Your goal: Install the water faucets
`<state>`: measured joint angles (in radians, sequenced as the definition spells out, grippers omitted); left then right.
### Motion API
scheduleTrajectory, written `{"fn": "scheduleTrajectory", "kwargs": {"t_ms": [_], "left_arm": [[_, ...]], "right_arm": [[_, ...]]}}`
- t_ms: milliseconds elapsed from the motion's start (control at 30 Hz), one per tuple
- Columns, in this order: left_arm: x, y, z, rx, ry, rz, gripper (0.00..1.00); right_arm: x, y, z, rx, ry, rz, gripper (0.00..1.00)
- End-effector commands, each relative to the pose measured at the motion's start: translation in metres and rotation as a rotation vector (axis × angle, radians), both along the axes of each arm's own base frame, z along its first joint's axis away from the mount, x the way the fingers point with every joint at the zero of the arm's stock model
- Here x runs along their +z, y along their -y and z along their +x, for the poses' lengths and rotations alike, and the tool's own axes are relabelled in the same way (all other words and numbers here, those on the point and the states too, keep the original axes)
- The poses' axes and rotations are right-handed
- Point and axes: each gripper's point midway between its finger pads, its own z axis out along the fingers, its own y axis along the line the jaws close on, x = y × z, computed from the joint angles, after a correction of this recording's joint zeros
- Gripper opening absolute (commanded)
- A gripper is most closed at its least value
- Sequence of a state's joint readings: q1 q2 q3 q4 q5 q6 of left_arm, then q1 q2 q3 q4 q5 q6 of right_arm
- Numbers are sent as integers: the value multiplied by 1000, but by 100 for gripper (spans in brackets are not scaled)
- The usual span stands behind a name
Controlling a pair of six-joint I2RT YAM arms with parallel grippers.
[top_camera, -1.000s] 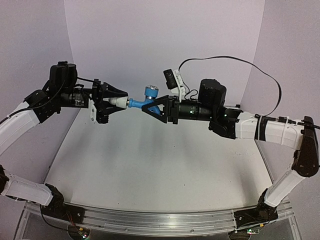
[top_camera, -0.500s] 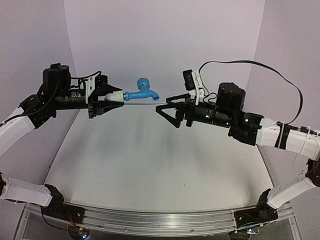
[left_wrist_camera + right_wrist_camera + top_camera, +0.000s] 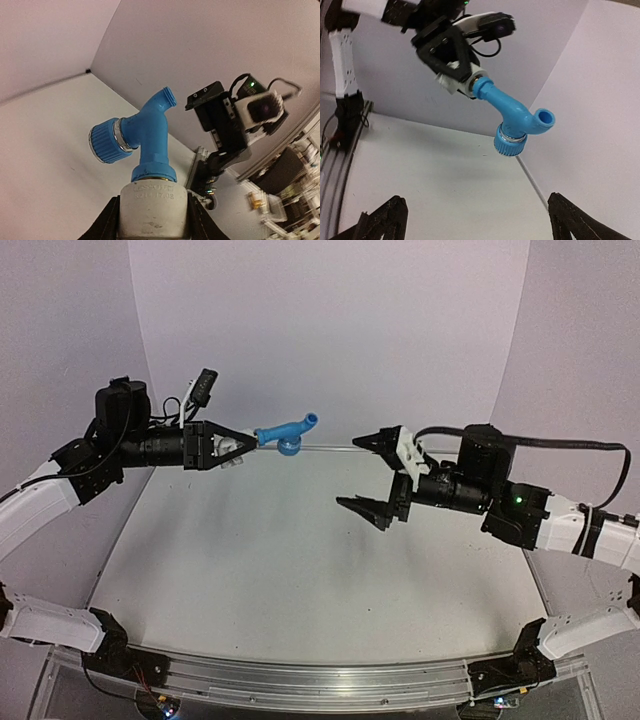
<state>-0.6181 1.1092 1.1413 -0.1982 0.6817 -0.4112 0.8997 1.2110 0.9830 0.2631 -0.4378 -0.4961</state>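
Released and withdrawn, my right pincer [image 3: 346, 472] leaves the faucet [image 3: 287, 433] seated in the fitting [image 3: 152, 207] my left pincer [image 3: 244, 438] clamps: seemingly installed.

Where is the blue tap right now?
In the top view the blue tap hangs in the air left of centre, sticking out of the white fitting pinched in the left arm's jaws.

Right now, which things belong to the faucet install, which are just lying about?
In use: light-blue plastic faucet; white cylindrical plastic fitting gripped by left tool; open right tool.
Bystanders: pale flat table; lilac backdrop wall.
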Motion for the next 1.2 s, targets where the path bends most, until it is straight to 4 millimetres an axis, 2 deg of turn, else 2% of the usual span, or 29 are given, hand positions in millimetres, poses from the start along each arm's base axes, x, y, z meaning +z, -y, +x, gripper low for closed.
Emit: {"fn": "scheduleTrajectory", "kwargs": {"t_ms": [0,100,233,267,333,433,567,767,1033,1167], "left_arm": [[3,10,-23,-121,-452,-125,0],[-12,13,-32,-162,-644,-117,0],[-34,15,-37,-166,-863,-101,0],[-38,15,-38,-167,-904,-97,0],[-42,16,-40,-172,-974,-91,0],[-43,18,-43,-190,-1036,-84,0],[-48,19,-44,-186,-1101,-77,0],[-52,20,-45,-188,-1138,-69,0],[-53,20,-46,-190,-1134,-68,0],[-52,20,-47,-195,-1131,-68,0]], "right_arm": [[-13,-4,-12,78,418,-114,98],[-25,-9,-15,99,617,-113,98],[-43,-15,-20,143,789,-153,98],[-42,-15,-24,151,834,-139,98],[-46,-16,-26,154,902,-137,98],[-49,-21,-18,101,997,-146,98],[-47,-30,-13,56,1110,-139,97],[-55,-47,-8,43,1224,-152,93],[-47,-65,-10,31,1280,-57,84],[-48,-72,-9,33,1288,-30,76]]}}
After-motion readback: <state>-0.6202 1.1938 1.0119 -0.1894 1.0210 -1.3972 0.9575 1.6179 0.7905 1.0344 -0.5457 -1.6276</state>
